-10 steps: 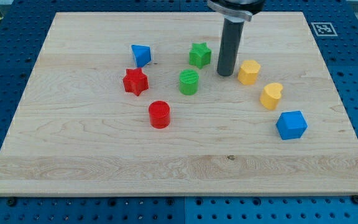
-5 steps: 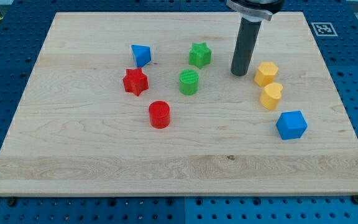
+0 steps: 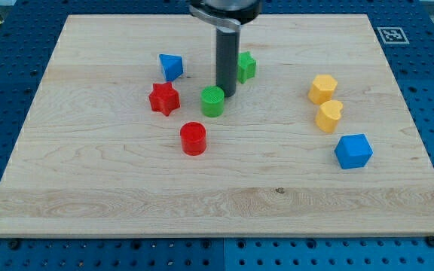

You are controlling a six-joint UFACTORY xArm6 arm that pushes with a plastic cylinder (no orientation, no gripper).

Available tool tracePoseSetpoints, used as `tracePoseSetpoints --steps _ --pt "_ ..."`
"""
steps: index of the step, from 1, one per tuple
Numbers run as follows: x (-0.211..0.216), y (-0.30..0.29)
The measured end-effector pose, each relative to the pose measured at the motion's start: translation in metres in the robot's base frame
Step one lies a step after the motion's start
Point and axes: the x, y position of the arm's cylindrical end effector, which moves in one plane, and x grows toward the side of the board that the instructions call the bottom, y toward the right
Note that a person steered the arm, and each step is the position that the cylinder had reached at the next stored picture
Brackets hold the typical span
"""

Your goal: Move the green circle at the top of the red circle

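The green circle point(image 3: 212, 101) stands on the wooden board point(image 3: 111, 188), up and to the right of the red circle point(image 3: 193, 138), with a small gap between them. My tip point(image 3: 227, 94) touches the green circle's right upper side. The rod rises from there toward the view's top and partly hides the green star point(image 3: 246, 66) behind it.
A red star point(image 3: 163, 98) lies left of the green circle and a blue block point(image 3: 171, 66) above it. At the view's right are a yellow block point(image 3: 322, 89), a yellow heart point(image 3: 328, 116) and a blue cube point(image 3: 353, 151).
My tip swung from the right, near the yellow block, to the left and now presses the green circle, which has shifted a little left. The yellow block was nudged right earlier.
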Motion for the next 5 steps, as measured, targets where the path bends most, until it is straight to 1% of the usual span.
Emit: tracePoseSetpoints --steps 1,2,4,5 --pt "0.004 -0.025" --pt "0.017 -0.038" --pt "0.039 -0.052" --pt "0.041 -0.047"
